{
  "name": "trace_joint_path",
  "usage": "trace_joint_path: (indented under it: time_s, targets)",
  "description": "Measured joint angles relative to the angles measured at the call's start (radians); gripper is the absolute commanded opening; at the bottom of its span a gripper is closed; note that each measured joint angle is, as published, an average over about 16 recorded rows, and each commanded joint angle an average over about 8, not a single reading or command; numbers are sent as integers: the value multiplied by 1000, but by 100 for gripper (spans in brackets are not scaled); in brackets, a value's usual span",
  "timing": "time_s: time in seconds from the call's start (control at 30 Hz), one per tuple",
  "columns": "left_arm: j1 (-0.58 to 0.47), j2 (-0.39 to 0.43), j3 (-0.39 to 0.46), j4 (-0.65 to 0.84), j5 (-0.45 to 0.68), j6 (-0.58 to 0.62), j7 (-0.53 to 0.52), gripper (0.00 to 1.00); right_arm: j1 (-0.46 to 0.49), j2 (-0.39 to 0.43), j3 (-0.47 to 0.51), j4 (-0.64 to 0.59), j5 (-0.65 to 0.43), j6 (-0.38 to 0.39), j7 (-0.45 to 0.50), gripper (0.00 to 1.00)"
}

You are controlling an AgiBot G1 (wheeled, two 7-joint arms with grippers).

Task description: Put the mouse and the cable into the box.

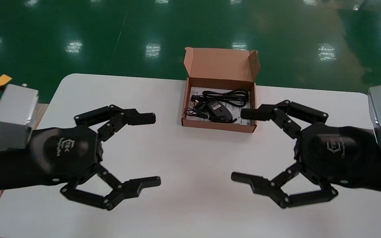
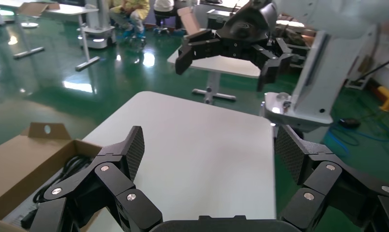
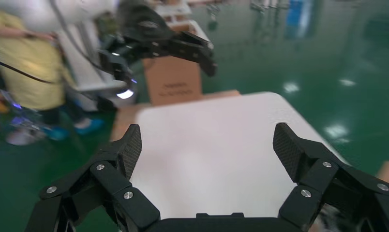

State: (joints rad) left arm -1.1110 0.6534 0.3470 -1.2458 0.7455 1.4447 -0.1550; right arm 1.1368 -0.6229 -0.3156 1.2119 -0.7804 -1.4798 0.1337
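One bench (image 1: 190, 158), white, fills the lower head view. Its near corners are cut off by the frame, and green floor (image 1: 78, 26) lies beyond it.

One box (image 1: 217, 125), brown card, upper centre, stands on the far part of the bench with its lid (image 1: 222, 64) upright. It shows in the head view and, cut off at lower left, in the left wrist view; the right wrist view shows part of it, blurred, at lower right.

Two tools:
- Left tool (image 1: 156, 149), lower left, spread wide, holding nothing, above the bench.
- Right tool (image 1: 237, 145), lower right, equally wide and empty. Its upper finger overlaps the box's right wall in the head view; contact cannot be judged.

Each wrist view catches the other arm's tool farther off.

One cable (image 1: 230, 96), black, coiled, lies inside the box at the back. One mouse (image 1: 219, 110), black, lies inside the box in front of the cable, on a printed sheet (image 1: 243, 121). A thin lead loops at the box's left; whose it is cannot be made out. The left wrist view shows cable only, with the mouse hidden.
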Motion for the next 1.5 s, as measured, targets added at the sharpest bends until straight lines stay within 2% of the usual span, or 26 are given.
trace_joint_path:
  time_s: [0.2, 0.43, 1.5]
  targets:
    - [39, -45, -72, -41, -16, 55, -31, 100, -67, 12, 38, 76, 53, -17, 52, 100]
    - [52, -60, -97, -55, -23, 74, -41, 100, -90, 17, 51, 102, 72, -23, 68, 100]
    - [37, -42, -67, -38, -16, 50, -32, 100, -62, 12, 36, 71, 49, -16, 53, 100]
